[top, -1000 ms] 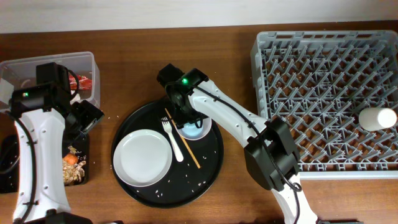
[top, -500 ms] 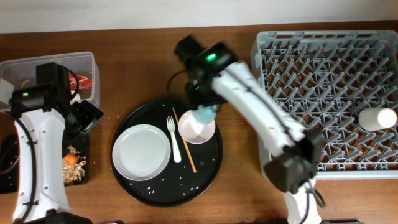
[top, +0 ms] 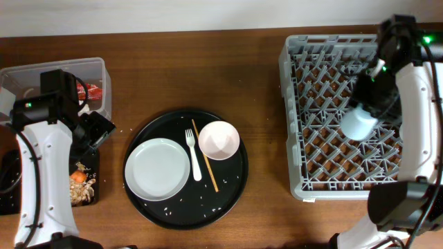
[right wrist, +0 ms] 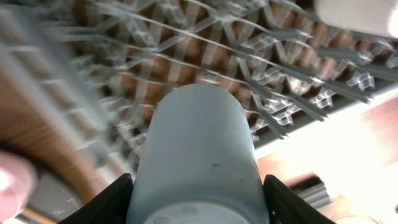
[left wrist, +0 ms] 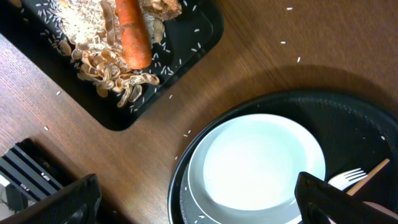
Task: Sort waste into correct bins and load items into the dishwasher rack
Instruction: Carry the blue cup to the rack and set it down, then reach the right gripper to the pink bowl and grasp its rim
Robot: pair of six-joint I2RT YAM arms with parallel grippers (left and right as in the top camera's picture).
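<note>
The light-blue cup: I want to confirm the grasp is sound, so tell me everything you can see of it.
The light-blue cup is a plain, smooth, matte cylinder, plastic by its look, with no handle or print showing. It sits between the two dark fingers of the right claw, which press against its sides. In the overhead view it hangs over the middle of the grey dishwasher rack. Whether it touches the rack cannot be told, and its opening is not visible.
</note>
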